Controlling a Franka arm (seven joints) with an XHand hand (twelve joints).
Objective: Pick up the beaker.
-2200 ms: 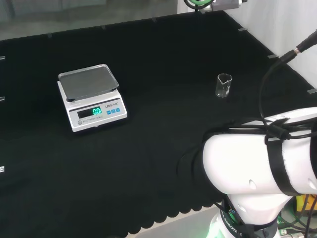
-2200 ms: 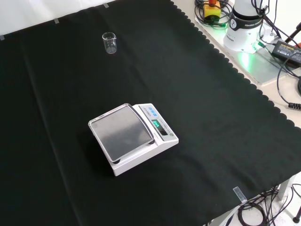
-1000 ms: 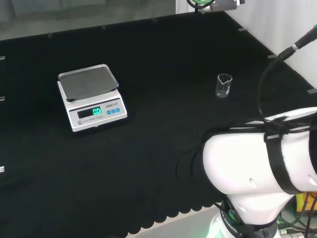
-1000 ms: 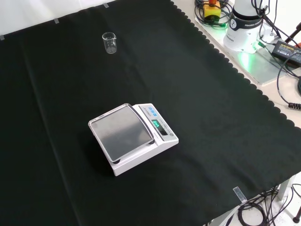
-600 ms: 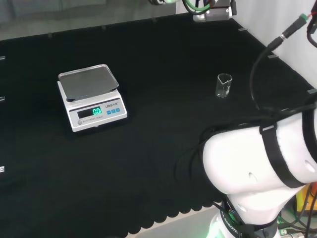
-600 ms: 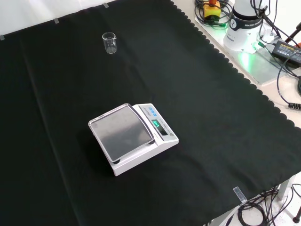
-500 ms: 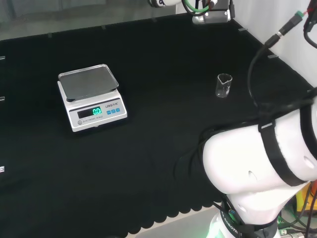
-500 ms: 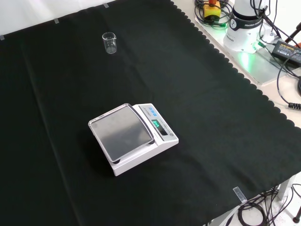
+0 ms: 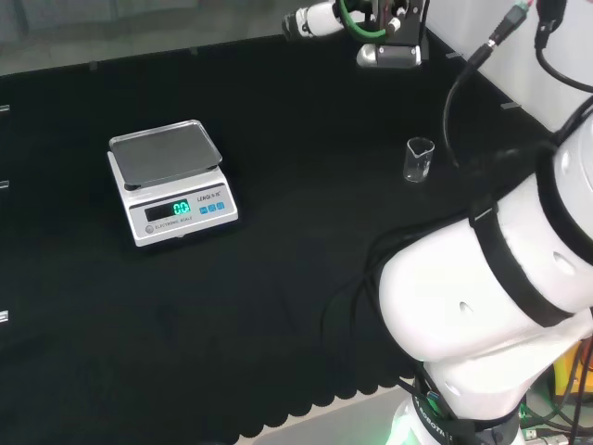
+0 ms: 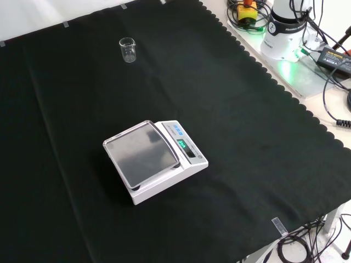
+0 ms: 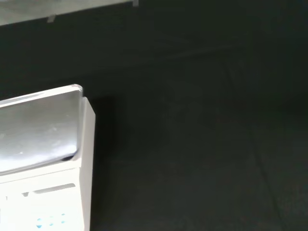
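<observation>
From the head view, I saw the beaker [image 9: 419, 159] standing upright on the black cloth [image 9: 278, 278], its long axis vertical, mouth up, with a small spout at the rim on the side toward the camera. It stood alone, well right of the scale [image 9: 171, 181], with open cloth all around it and the cloth's right edge not far beyond. Part of the arm's end [image 9: 371, 28] hung at the top of the view, above and behind the beaker; a second earlier little of it had been in sight there. I could not tell how the hand's fingers stood.

From the front view, the beaker [image 10: 128, 50] stood upright near the cloth's far edge, well apart from the scale [image 10: 153, 160] at the middle. Neither had moved since the earlier frames.

From the wrist view, I saw a corner of the scale [image 11: 43, 144] and bare cloth [image 11: 202, 144] beside it.
</observation>
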